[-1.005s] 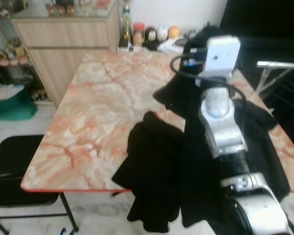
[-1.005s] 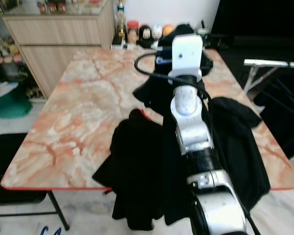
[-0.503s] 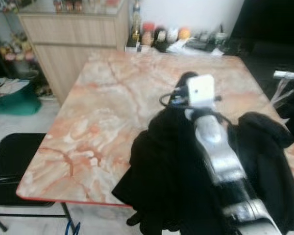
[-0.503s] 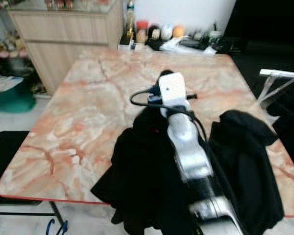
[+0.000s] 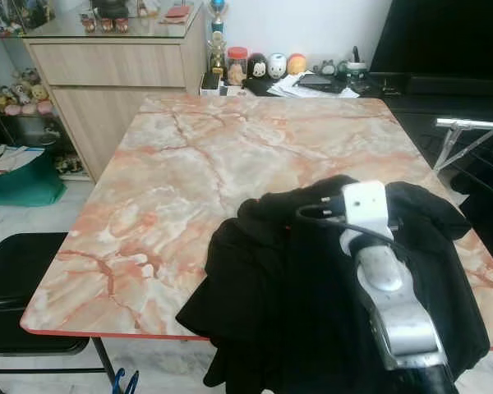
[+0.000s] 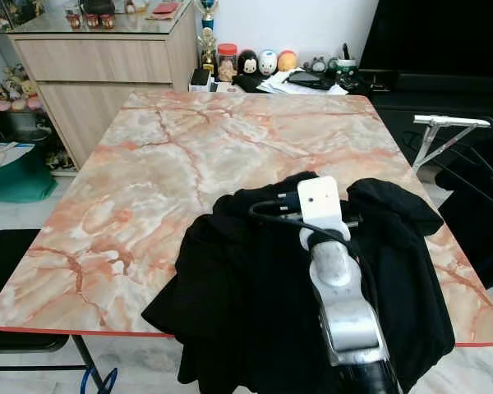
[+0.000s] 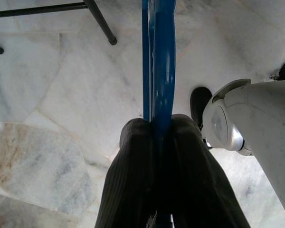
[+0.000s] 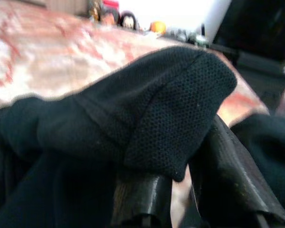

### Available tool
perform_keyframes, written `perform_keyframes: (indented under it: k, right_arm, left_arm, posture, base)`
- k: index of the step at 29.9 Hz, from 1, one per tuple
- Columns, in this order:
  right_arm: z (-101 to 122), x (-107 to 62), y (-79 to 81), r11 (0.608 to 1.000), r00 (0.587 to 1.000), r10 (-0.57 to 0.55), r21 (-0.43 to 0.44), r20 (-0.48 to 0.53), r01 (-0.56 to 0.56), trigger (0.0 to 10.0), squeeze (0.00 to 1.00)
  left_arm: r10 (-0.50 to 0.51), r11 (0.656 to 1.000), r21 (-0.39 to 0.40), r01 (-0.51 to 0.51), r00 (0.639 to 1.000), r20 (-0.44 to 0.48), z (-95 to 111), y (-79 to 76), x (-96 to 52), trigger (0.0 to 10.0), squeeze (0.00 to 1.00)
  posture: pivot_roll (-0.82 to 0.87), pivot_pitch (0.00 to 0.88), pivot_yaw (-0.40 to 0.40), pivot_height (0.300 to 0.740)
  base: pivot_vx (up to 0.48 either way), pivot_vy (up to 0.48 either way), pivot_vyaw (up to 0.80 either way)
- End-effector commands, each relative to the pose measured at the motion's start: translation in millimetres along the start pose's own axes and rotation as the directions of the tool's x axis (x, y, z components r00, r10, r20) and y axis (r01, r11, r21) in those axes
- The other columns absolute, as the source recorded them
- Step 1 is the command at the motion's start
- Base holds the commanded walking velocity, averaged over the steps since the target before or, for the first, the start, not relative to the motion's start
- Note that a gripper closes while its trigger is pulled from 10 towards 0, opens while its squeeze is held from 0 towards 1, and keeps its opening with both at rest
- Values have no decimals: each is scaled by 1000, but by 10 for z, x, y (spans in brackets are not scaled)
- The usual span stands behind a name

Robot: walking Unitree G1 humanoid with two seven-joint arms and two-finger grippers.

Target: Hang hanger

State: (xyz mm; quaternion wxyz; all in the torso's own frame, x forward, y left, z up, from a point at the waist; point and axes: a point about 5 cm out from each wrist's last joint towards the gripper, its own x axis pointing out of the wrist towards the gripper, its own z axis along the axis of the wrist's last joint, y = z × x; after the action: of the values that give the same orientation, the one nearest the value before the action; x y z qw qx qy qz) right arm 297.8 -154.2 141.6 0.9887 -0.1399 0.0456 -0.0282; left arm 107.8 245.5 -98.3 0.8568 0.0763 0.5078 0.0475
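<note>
Since a second ago the right arm has dropped from its raised reach down over the black garment (image 5: 312,279) at the bench's (image 5: 189,180) five o'clock corner, and the right gripper (image 8: 180,180) has a fold of that cloth between its fingers (image 8: 142,199), so the shirt looks gathered for the hanger. The blue hanger (image 7: 159,61) is not on the bench: it hangs low at seven o'clock, near the floor, pinched tight in the left gripper (image 7: 161,137), whose arm hangs straight down.
</note>
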Motion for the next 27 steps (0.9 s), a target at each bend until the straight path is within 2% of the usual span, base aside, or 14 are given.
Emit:
perform_keyframes:
  k: [1,19,20,21,27]
  right_arm:
    - [73,-36,12,1000,1000,-4,13,13,4,10000,1000]
    - [84,-127,100,1000,998,26,13,-49,-26,10000,1000]
    - [86,-126,103,1000,998,26,14,-50,-26,10000,824]
    - [90,-124,108,1000,998,27,15,-50,-27,10000,0]
    - [99,-115,114,1000,999,26,15,-45,-26,10000,0]
  left_arm:
    - [-4,1000,14,4,1000,-6,-3,10,0,10000,0]
    - [-18,1000,13,18,1000,-12,-17,8,-3,10000,0]
    - [-18,1000,14,18,1000,-13,-18,9,-4,10000,0]
    - [-19,1000,14,19,1000,-14,-20,9,-4,10000,0]
    - [-21,1000,18,22,1000,-14,-21,11,-5,10000,0]
  posture:
    - [16,0,-12,740]
    - [16,0,-8,740]
    - [16,0,-8,740]
    - [15,0,-7,740]
    - [14,0,-4,740]
  base:
    - [0,0,0]
    - [-13,0,0]
    - [0,0,0]
    - [-240,0,0]
    - [-160,0,0]
